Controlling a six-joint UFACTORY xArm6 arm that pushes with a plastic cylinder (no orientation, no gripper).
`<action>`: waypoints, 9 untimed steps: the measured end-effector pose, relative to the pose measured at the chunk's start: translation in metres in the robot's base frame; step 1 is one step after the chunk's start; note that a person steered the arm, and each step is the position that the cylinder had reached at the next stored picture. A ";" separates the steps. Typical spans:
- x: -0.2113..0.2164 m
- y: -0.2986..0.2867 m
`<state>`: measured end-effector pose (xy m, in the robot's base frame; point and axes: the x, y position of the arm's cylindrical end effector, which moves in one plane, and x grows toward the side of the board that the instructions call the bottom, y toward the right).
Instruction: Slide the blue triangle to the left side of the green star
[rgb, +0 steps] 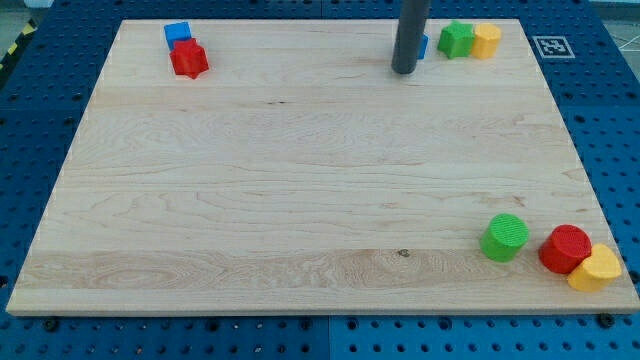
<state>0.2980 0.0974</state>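
The blue triangle (423, 46) is almost wholly hidden behind my rod near the view's top; only a thin blue edge shows to the rod's right. My tip (404, 70) rests on the board just left of and below that block. The green star (456, 39) lies a short way to the right of the blue triangle, with a small gap between them. A yellow block (486, 41) touches the star's right side.
A blue cube (177, 34) and a red star-like block (188, 59) sit at the top left. A green cylinder (504, 237), a red cylinder (565, 249) and a yellow block (595, 269) sit at the bottom right. The wooden board (300, 180) lies on a blue pegboard table.
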 end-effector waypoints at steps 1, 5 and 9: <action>-0.007 -0.026; -0.028 0.005; -0.043 -0.003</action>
